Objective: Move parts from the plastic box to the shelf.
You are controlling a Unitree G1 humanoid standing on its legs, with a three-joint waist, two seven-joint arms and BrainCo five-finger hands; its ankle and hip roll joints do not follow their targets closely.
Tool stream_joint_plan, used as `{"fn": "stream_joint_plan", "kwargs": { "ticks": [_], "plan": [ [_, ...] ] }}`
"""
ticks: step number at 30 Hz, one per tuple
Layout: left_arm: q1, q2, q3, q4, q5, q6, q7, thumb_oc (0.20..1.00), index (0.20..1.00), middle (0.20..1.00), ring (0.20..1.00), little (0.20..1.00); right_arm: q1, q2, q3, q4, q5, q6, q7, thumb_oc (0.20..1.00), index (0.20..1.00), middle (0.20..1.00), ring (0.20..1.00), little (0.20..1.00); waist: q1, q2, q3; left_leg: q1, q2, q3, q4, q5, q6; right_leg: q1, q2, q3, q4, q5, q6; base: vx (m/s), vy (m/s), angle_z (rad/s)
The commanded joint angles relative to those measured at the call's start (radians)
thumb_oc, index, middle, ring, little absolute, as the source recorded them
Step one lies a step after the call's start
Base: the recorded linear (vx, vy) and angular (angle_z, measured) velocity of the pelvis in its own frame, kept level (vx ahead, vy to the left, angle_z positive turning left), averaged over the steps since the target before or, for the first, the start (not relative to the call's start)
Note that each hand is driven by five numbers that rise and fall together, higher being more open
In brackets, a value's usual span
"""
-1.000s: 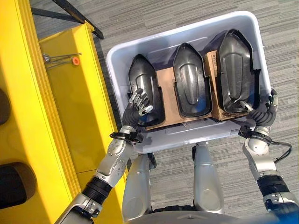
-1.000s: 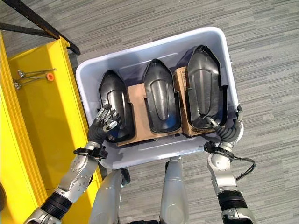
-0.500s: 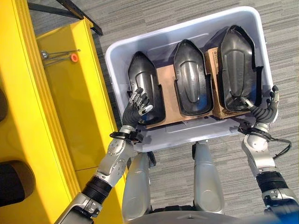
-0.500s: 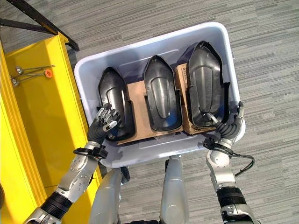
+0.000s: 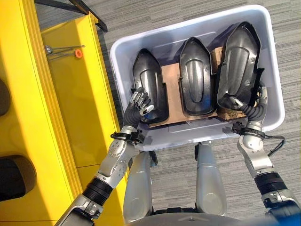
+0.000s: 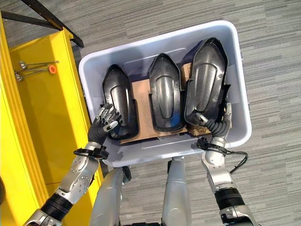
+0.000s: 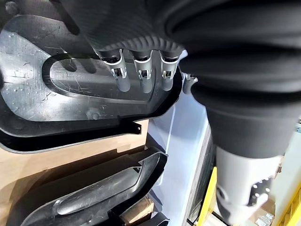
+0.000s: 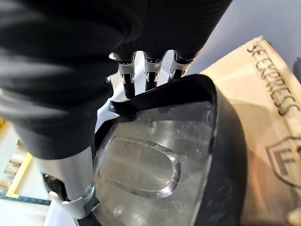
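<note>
The right hand [image 5: 254,107] has shifted inward, and its fingers now push against the right part [image 5: 238,63], tilting it. The left hand [image 5: 138,106] is at the left part [image 5: 149,87]. Three parts stand in the box [image 5: 197,26], beside the yellow shelf [image 5: 75,94].

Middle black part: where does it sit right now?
The middle black part stands in the plastic box, on cardboard, between two other black parts.
</note>
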Motion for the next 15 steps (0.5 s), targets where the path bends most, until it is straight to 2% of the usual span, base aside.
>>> {"fn": "stream_joint_plan", "kwargs": {
  "ticks": [1,15],
  "plan": [
    [0.008,0.021,0.022,-0.061,0.006,-0.053,0.000,1.000,1.000,1.000,1.000,1.000,0.008,-0.028,0.004,-0.024,-0.024,-0.022,0.008,1.000,1.000,1.000,1.000,1.000,-0.001,0.000,-0.071,-0.045,0.041,-0.079,0.132,-0.081,-0.033,-0.037,-0.039,-0.062,0.160,-0.074,0.008,-0.01,-0.002,0.04],
    [0.016,0.024,0.014,-0.055,-0.014,-0.052,-0.001,1.000,1.000,1.000,1.000,1.000,-0.044,-0.022,-0.025,0.109,0.032,-0.014,-0.034,1.000,1.000,1.000,1.000,1.000,0.014,0.003,-0.073,-0.056,0.040,-0.089,0.132,-0.076,-0.032,-0.041,-0.039,-0.062,0.162,-0.076,0.005,-0.01,0.000,0.04]
  ]
}}
